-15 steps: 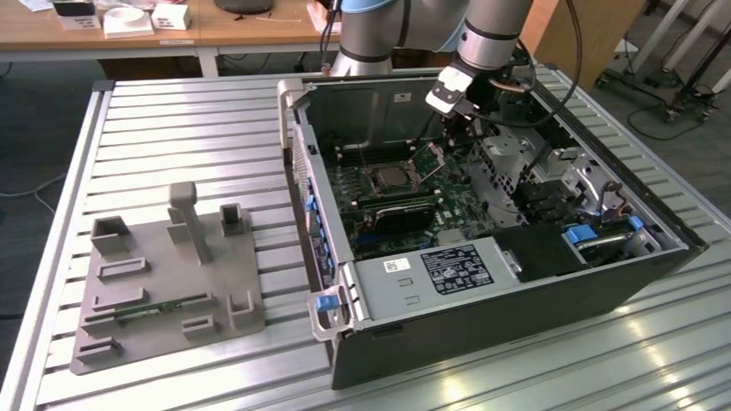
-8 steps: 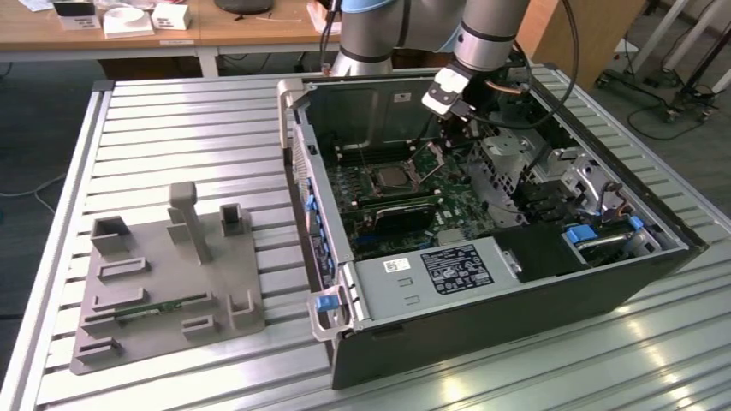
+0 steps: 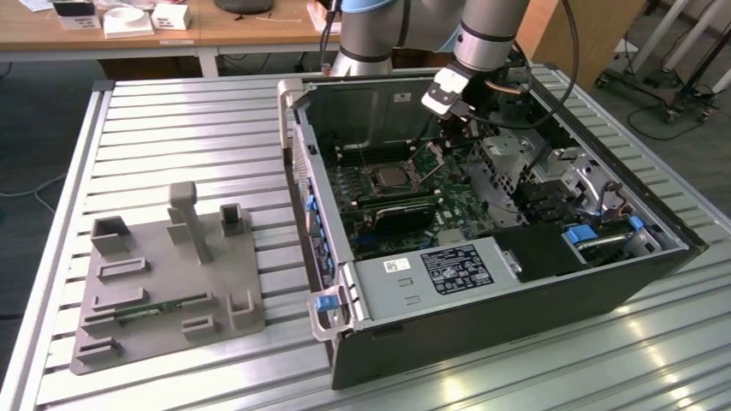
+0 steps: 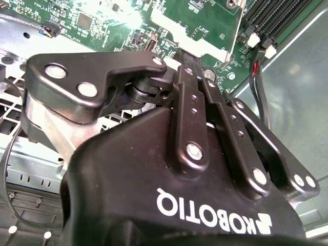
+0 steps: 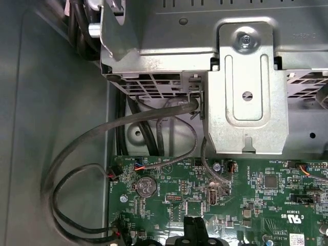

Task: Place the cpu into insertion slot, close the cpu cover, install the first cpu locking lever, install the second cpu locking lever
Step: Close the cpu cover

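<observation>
In the exterior view an open computer case lies on the table with its green board facing up. The cpu [image 3: 386,181], a silvery-grey square, sits in the insertion slot [image 3: 367,183] near the board's middle. The cpu cover [image 3: 430,161], a thin metal frame, stands tilted up at the slot's right side in that view. My gripper [image 3: 453,128] hangs just above the cover's raised edge. Its black fingertips [image 5: 195,231] sit pressed together over the board. In the second wrist view the cover [image 4: 169,25] lies right at the fingertips [image 4: 177,57]; I cannot tell whether they touch it.
The case walls [image 3: 300,154] close in the board. A metal drive cage [image 5: 246,92] and looping black cables [image 5: 77,154] lie close to my gripper. A power supply [image 3: 457,270] fills the case's near end. A grey fixture plate [image 3: 171,282] rests on the exterior view's left.
</observation>
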### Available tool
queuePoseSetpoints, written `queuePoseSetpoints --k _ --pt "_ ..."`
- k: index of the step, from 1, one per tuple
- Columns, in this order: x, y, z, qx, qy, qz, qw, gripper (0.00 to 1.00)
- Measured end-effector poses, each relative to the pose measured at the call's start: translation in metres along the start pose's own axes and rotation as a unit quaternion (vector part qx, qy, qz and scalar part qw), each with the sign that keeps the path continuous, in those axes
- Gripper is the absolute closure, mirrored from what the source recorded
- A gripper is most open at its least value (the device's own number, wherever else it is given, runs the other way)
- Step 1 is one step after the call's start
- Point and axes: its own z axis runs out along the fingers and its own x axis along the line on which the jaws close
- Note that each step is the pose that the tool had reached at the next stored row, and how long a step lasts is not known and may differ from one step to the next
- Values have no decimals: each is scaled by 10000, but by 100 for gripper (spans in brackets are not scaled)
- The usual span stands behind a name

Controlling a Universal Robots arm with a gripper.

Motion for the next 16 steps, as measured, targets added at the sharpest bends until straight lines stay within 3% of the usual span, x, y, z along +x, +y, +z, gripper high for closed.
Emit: queuePoseSetpoints --k 16 --pt "0 -92 -3 0 0 0 10000 89"
